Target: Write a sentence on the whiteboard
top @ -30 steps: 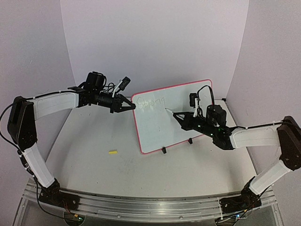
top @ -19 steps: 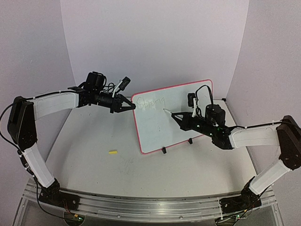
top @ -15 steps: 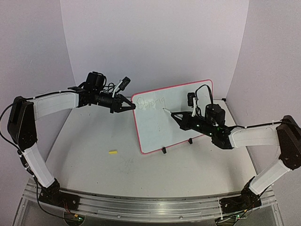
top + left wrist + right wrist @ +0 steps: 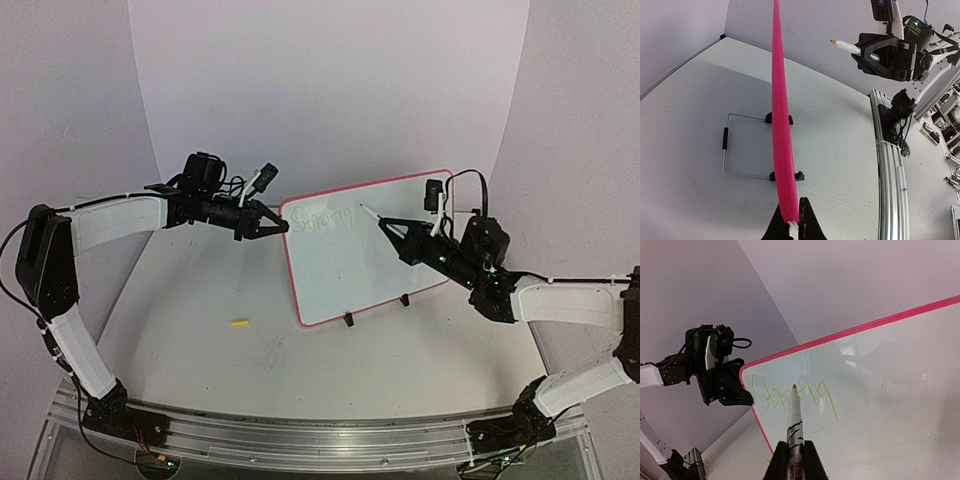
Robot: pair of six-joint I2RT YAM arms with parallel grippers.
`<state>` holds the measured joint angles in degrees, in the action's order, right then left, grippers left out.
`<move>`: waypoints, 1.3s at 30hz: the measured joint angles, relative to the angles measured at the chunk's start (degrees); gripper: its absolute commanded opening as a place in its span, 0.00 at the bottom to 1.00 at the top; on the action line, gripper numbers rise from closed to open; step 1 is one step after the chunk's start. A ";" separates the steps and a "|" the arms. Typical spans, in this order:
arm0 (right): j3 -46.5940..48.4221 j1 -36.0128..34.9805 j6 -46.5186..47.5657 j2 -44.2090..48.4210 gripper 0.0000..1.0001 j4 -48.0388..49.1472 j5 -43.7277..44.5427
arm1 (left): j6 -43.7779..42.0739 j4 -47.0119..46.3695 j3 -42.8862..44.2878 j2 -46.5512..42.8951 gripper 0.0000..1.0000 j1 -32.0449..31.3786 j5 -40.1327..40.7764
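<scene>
A: Item 1, whiteboard (image 4: 360, 260). Loc?
B: Standing on its black feet (image 4: 349, 320), mid-bench (image 4: 200, 340), pink rim. Wire prop (image 4: 725, 150) behind it, per left wrist view.
A: Item 2, sentence (image 4: 822, 396)?
B: One word only, "Strong", faint yellow-green, top-left of board. Rest of surface blank.
A: Item 3, left hand (image 4: 283, 228)?
B: Fingers pressed onto the board's left rim near the top corner, pinching it as a brace.
A: Item 4, right hand (image 4: 395, 232)?
B: Clamped on marker (image 4: 372, 216), barrel between fingers, tip fwd. Tip is off the surface, in air in front of board, approx. level w/ the word's end.
A: Misc?
B: One small yellow piece (image 4: 239, 324) on bench, left of board, well apart. Prob. the cap, can't confirm.
A: Step in hand?
B: Est.: gap between words. Word 1 done, pen lifted. Early in task.
A: Next move needs?
B: Est.: bring tip to board just right of the "g" and leave a space. Light, even contact, no shoving. Left-hand brace matters, since board only rests on feet + prop.
</scene>
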<state>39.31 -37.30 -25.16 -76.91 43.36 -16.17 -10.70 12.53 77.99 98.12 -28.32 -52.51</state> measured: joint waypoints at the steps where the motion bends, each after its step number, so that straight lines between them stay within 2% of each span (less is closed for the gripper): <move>1: -0.11 0.00 0.06 0.82 0.00 -0.12 0.02 | -0.01 0.00 0.00 -0.02 0.00 -0.03 0.00; 11: -1.18 1.76 1.26 3.29 0.00 -4.02 -1.40 | -0.39 0.55 0.01 -0.32 0.00 -0.23 0.26; 26: -1.11 14.14 0.69 2.25 0.00 -5.19 -19.85 | -1.49 1.51 0.01 -0.86 0.00 -0.81 1.26; 39: 3.89 17.36 0.67 -4.52 0.00 -5.17 -28.52 | -1.97 2.00 0.01 -1.21 0.00 -1.28 1.84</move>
<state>43.20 -19.94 -24.49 -81.44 38.20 -44.69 -12.67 14.53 78.00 96.90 -29.60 -50.68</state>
